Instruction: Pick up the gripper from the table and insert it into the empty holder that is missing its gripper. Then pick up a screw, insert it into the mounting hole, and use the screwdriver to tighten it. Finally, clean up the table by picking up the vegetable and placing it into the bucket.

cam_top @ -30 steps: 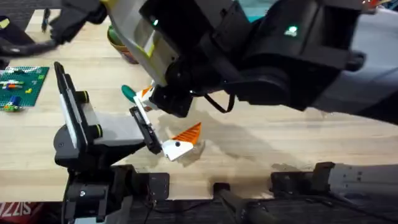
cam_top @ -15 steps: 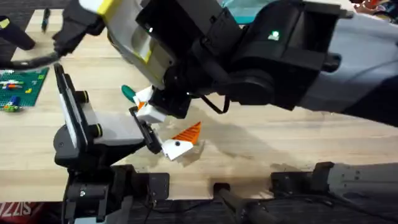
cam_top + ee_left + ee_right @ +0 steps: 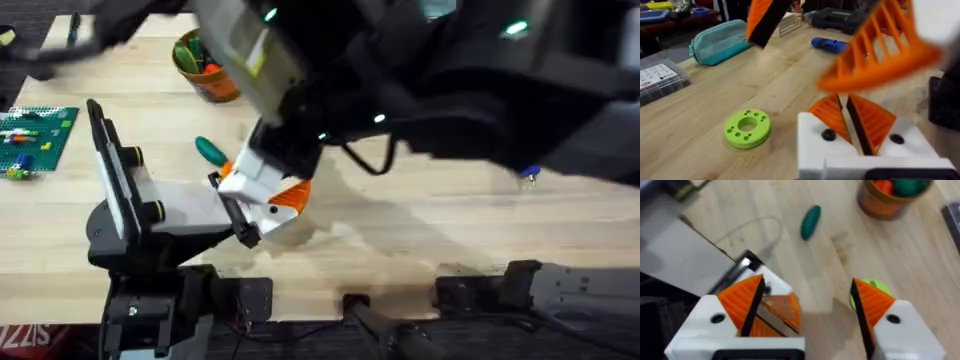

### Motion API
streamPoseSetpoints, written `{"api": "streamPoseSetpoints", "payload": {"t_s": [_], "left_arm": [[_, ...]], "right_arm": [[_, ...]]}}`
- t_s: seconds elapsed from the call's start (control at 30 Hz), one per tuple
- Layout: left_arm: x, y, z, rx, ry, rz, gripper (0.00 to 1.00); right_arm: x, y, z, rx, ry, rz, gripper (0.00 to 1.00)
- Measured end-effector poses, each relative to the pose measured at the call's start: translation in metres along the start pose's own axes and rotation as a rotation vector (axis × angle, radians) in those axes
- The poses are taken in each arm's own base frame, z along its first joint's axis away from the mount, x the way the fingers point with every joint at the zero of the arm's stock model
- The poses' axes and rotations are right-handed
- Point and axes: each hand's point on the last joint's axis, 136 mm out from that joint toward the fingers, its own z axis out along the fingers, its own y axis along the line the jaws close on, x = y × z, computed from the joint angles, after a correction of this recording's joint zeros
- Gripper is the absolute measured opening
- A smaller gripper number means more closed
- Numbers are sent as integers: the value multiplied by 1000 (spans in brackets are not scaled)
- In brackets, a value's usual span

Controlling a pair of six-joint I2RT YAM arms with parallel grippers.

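My left gripper (image 3: 842,102) stands shut, an orange ribbed gripper pad (image 3: 875,120) seated in each white holder (image 3: 812,142). My right gripper (image 3: 807,287) hangs open just above it, its two orange fingers straddling the left arm's tip, where one orange pad (image 3: 785,312) shows between them. From overhead, the right gripper (image 3: 262,178) covers the left gripper (image 3: 275,212) near the table's front middle. The dark green vegetable (image 3: 210,150) lies on the table behind them, and the orange bucket (image 3: 205,65) stands farther back. Beyond the grippers lies the blue screwdriver (image 3: 829,45).
A bright green holed disc (image 3: 747,129) lies flat on the wood near the grippers. A green brick board (image 3: 30,140) sits at the far left and a teal pouch (image 3: 720,45) farther off. The right arm's dark bulk spans the upper middle overhead.
The right arm has swung down and forward, bringing its gripper from beside the vegetable onto the left gripper's tip. The bucket has come into sight. The left arm has stayed put.
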Motion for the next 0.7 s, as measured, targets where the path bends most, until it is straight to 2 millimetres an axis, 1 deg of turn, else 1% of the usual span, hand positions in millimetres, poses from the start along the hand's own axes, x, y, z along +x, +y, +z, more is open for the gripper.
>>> {"api": "streamPoseSetpoints", "payload": {"t_s": [0.07,0.17,0.27,0.37,0.47,0.53,0.63,0.7], "left_arm": [[0,0,0,0,0,0,204],[0,0,0,0,0,1,98],[0,0,0,0,0,0,72],[0,0,0,0,0,0,41],[0,0,0,0,0,0,16],[0,0,0,0,0,0,16],[0,0,0,0,0,0,15],[0,0,0,0,0,0,14]], "right_arm": [[5,-13,-11,33,13,32,994],[18,-40,-35,104,41,99,994],[40,-74,-62,186,88,204,994],[73,-113,-89,279,157,343,993],[111,-147,-113,369,235,492,993],[130,-166,-127,419,262,575,993],[152,-192,-147,492,268,679,994],[171,-206,-158,536,278,747,994]]}}
